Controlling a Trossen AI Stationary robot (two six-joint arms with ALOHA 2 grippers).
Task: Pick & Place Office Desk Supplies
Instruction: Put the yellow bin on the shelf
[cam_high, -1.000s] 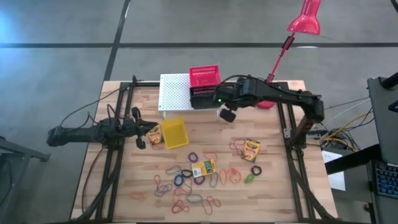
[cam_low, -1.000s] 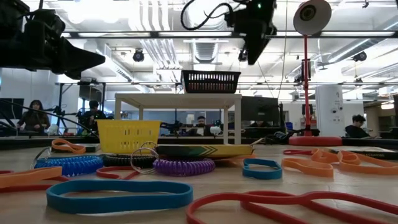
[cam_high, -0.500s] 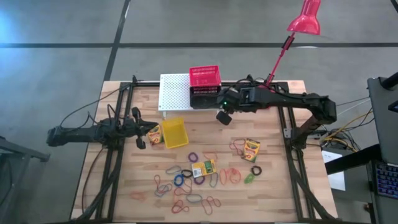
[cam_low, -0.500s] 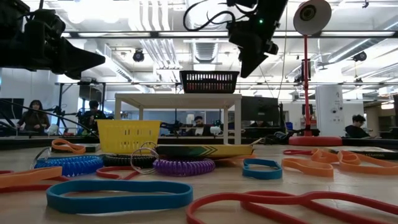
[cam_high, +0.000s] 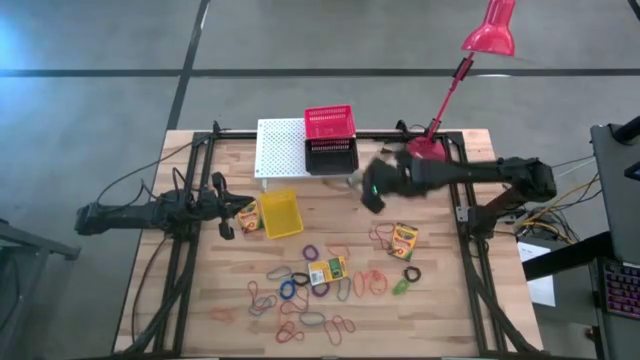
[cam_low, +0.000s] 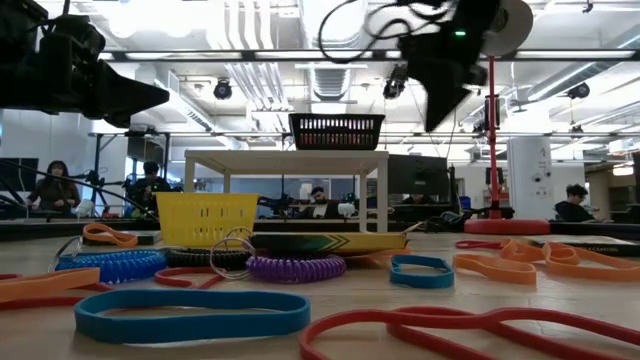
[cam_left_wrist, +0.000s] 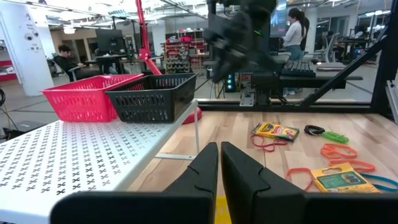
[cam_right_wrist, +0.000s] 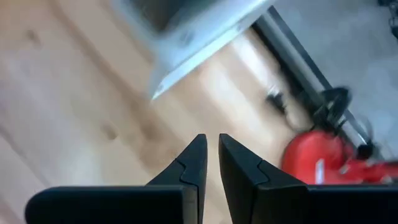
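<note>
The elastic loops (cam_high: 310, 290) lie scattered over the near part of the tabletop (cam_high: 440, 310), well below and to the left of the right hand (cam_high: 372, 196) as the high view shows it. Mixed in with them is one crayon box (cam_high: 328, 270); a second crayon box (cam_high: 404, 241) lies closer, just below the hand and slightly to its right, with an orange loop (cam_high: 381, 236) touching its edge. A third crayon box (cam_high: 247, 215) sits far off, right at the tip of the left hand (cam_high: 226, 218) and beside the yellow mesh basket (cam_high: 281, 214).

The step in hand looks like a reach for the next supply: the right hand hangs empty in the air, just clear of the black mesh basket (cam_high: 330, 157) and red mesh basket (cam_high: 329, 123) on the white perforated shelf (cam_high: 280, 147). Its wrist view shows the two fingers (cam_right_wrist: 189, 171) nearly pressed together, only a thin slit between them, nothing pinched. The next move probably calls for spreading those fingers, then lowering over the nearest crayon box or a loop.

The left hand waits well above the tabletop, fingers (cam_left_wrist: 202, 168) almost pressed together, holding nothing.
</note>
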